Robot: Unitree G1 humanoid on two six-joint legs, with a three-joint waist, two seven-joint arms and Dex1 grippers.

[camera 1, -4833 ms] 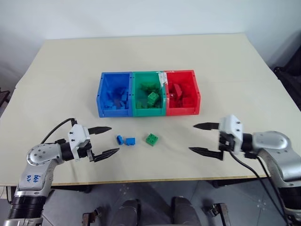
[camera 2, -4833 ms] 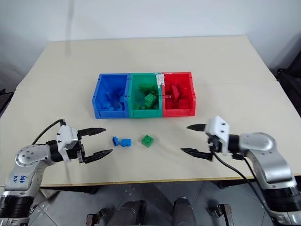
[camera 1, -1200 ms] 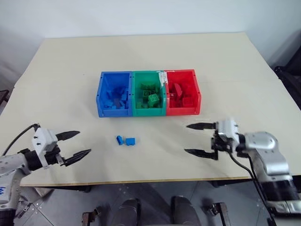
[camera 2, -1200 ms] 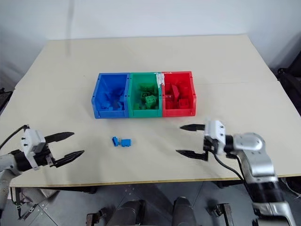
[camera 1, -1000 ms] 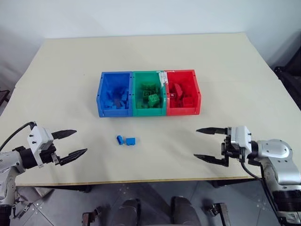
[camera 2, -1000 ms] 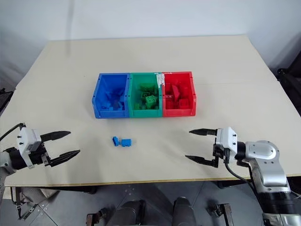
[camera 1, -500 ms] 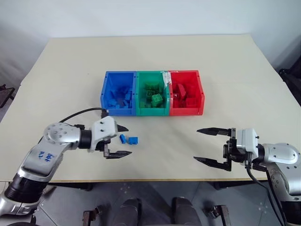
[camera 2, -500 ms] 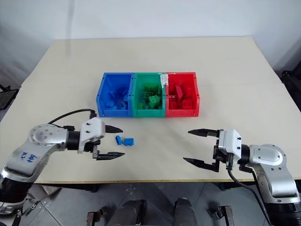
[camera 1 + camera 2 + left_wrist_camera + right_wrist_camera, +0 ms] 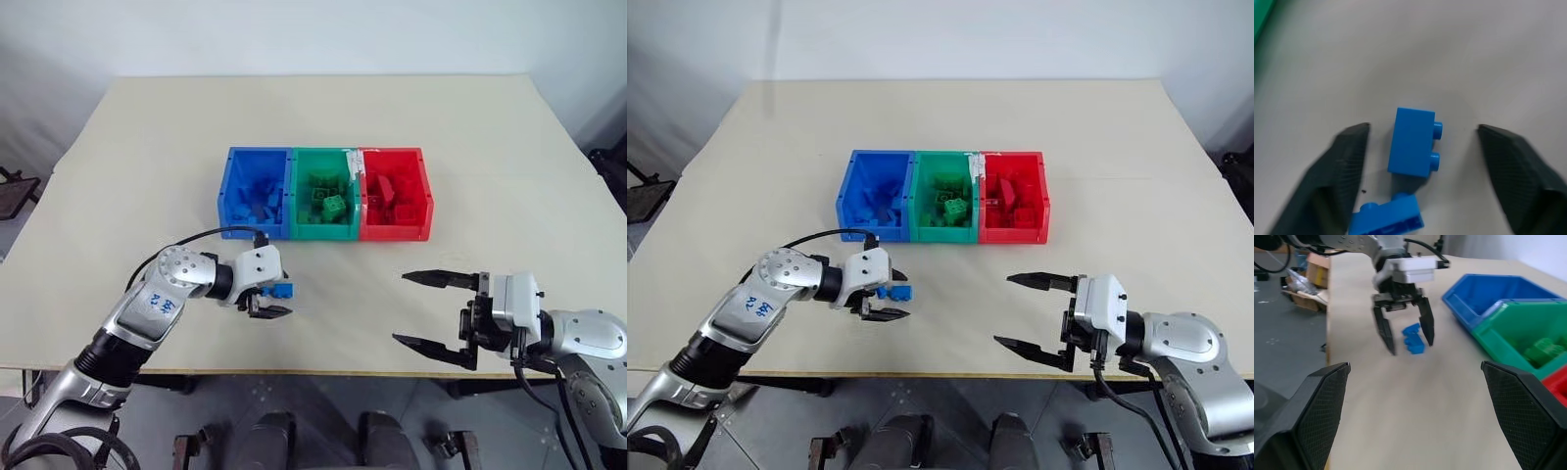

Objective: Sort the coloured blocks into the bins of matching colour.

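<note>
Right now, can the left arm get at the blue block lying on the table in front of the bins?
Probably yes. The left gripper is open with a finger on each side of the blue block, nothing between. A second blue block lies close by one finger and could get nudged.

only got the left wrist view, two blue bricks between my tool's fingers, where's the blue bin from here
Observer: The blue bin stands farther up the table, beyond the left tool. It is the leftmost of three joined bins.
Operator: any other loose bricks out there
Observer: Outside the bins I see just those two blue bricks, lying side by side.
Operator: right tool in my way
Observer: No, the right tool hangs open and empty, well off to the right near the table's front edge.
</note>
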